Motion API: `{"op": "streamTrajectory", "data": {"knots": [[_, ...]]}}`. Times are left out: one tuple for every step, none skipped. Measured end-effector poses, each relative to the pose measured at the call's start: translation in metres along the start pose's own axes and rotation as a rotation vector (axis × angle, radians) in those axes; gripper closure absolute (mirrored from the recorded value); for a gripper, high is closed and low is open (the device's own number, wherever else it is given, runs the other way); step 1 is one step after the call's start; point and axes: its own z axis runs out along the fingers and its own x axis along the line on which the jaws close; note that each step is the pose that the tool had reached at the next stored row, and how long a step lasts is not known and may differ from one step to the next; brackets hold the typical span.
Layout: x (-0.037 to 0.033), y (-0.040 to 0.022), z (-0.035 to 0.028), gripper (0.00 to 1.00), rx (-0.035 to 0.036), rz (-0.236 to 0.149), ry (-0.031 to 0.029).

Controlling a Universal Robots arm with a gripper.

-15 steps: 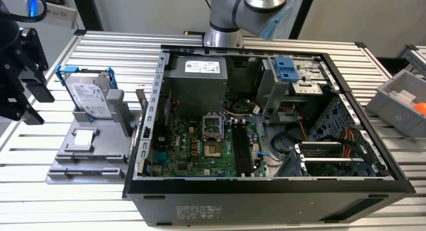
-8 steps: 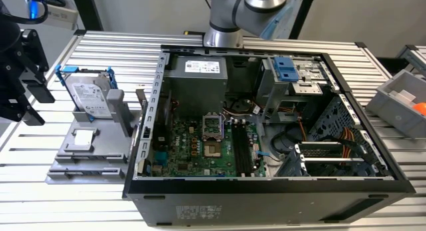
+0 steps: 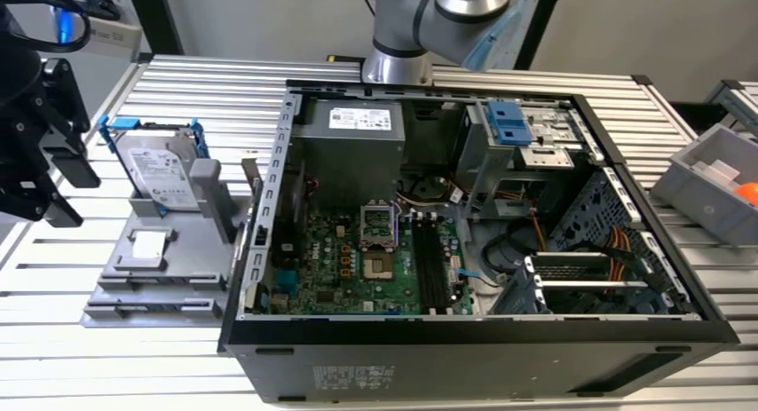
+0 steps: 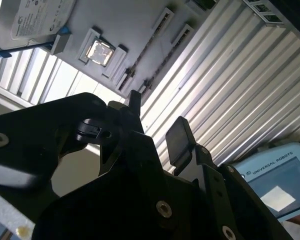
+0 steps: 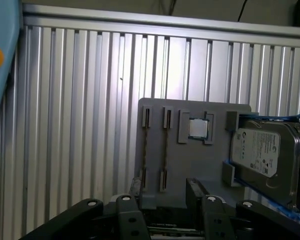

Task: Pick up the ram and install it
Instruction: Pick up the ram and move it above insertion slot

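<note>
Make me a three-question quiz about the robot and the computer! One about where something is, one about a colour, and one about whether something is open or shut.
1. Where is the hard drive?
A. Inside the computer
B. On the grey holder beside the computer
C. In the bin

2. What colour are the rails on the hard drive?
A. Red
B. Blue
C. Yellow

3. How is the gripper?
A. Open, holding nothing
B. Shut on the hard drive
C. Shut on a cable

Answers:
1 B: the hard drive stands on the grey holder, to the exterior view's left of the computer case.
2 B: the rails along its sides are blue.
3 A: in the second wrist view the gripper has its fingers apart with nothing between them.
</note>
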Motion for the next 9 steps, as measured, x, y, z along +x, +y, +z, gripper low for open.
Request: {"op": "streamTrajectory", "data": {"knots": [[0.0000, 0.0000, 0.0008, 0.00, 0.0001, 0.000, -0.0001], [0.0001, 0.0000, 0.0015, 0.00, 0.0000, 0.000, 0.0000], [0.0001, 0.0000, 0.0022, 0.00, 0.0000, 0.000, -0.0001], [0.0001, 0.0000, 0.0028, 0.00, -0.0001, 0.000, 0.0000], [0.0002, 0.0000, 0.0034, 0.00, 0.0000, 0.000, 0.0000], [0.0002, -0.0001, 0.0043, 0.00, 0.0000, 0.000, -0.0001], [0.0003, -0.0001, 0.0051, 0.00, 0.0000, 0.000, 0.0000], [0.0003, -0.0001, 0.0061, 0.00, 0.0001, 0.000, -0.0001], [0.0004, -0.0001, 0.0070, 0.00, 0.0001, 0.000, -0.0001]]}}
